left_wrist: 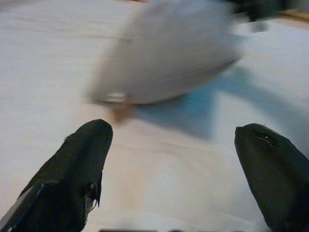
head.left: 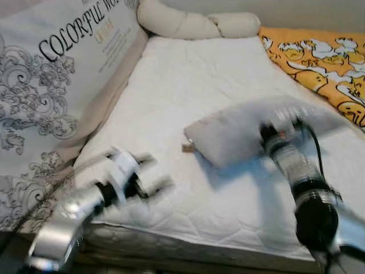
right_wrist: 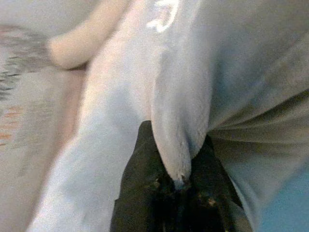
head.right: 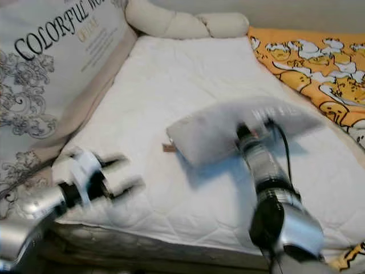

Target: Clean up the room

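Right arm reaches forward over the near right part of the mattress (head.left: 188,74), forearm angled up toward the middle of the bed. Right gripper (right_wrist: 179,181) has its two black fingers (right_wrist: 140,188) pinched tight on a fold of a small white pillow (head.left: 239,134); in the right wrist view the cloth edge is squeezed between them.

Pillow: pale grey-white, oblong, blurred. A small brown tag (head.left: 187,148) shows at its left end. It sits over the middle of the mattress, casting a shadow on the quilted white cover below; whether it touches the cover, cannot tell.

Left arm extends over the near left edge of the mattress, also blurred. Left gripper (left_wrist: 174,174) points at the pillow with fingers spread wide, nothing between them, well short of the tag end.

Against the left edge leans a large printed cushion (head.left: 51,85). A cream bolster (head.left: 194,24) lies along the far edge. An orange cartoon-print blanket (head.left: 325,63) covers the far right corner.
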`<state>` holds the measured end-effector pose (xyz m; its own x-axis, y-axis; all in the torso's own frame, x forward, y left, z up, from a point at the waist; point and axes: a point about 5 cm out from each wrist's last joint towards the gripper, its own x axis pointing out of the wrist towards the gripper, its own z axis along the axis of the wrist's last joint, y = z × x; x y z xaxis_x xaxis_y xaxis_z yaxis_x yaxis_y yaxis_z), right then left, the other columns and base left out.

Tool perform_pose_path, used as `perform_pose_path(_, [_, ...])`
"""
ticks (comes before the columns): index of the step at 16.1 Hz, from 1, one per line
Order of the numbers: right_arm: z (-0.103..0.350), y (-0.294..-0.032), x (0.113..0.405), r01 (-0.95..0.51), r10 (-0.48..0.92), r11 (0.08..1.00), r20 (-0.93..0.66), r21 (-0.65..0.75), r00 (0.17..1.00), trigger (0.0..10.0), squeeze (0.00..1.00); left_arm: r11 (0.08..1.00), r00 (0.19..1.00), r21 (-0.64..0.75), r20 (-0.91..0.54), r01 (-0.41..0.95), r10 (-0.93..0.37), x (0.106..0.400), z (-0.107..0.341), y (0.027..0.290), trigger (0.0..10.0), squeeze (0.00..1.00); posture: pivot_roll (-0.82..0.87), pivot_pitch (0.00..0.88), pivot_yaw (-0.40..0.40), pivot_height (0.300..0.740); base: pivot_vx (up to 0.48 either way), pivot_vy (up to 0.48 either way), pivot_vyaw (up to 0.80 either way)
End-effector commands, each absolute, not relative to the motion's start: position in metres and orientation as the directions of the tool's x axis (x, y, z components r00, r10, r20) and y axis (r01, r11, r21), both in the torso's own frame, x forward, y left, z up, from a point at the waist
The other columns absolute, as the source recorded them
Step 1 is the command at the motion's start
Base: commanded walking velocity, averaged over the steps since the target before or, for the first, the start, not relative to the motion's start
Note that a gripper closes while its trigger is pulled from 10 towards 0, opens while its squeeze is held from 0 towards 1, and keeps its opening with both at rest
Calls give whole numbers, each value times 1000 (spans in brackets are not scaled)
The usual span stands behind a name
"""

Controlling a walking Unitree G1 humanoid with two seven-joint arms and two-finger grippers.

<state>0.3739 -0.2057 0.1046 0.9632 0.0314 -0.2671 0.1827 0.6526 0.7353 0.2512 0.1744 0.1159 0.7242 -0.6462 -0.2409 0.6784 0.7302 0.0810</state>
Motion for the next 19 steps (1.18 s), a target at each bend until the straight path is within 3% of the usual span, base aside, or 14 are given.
perform_pose_path(1, [129, -189, 387, 77, 104, 659, -193, 748, 976, 0, 0, 807, 817, 150, -200, 571, -540, 262, 123, 189, 10000, 0, 156, 0, 33, 740, 0, 0, 0])
perform_pose_path(4, [174, -148, 404, -159, 305, 662, -70, 733, 950, 0, 0, 911, 932, 197, -97, 361, -348, 280, 138, 212, 10000, 0, 172, 0, 19, 740, 0, 0, 0])
perform_pose_path(6, [198, -134, 406, -281, 432, 592, -3, 755, 902, 0, 0, 946, 965, 194, -33, 261, -259, 283, 149, 225, 10000, 0, 185, 0, 8, 740, 0, 0, 0])
perform_pose_path(8, [219, -150, 399, -333, 476, 474, 81, 815, 875, 0, 0, 965, 985, 200, 9, 167, -172, 284, 154, 240, 10000, 0, 182, 0, 9, 740, 0, 0, 0])
perform_pose_path(13, [198, -191, 361, -311, 558, 376, 54, 873, 828, 0, 0, 970, 989, 200, 31, 136, -145, 288, 157, 246, 10000, 0, 148, 0, 38, 740, 0, 0, 0])
perform_pose_path(16, [92, -204, 310, -223, 623, 579, -248, 784, 742, 0, 0, 967, 979, 158, 10, 201, -205, 300, 149, 231, 10000, 0, 121, 0, 66, 740, 0, 0, 0])
perform_pose_path(19, [18, -228, 282, 53, 396, 800, -592, 598, 702, 0, 0, 923, 919, 20, -103, 384, -380, 309, 118, 192, 10000, 0, 131, 0, 63, 740, 0, 0, 0])
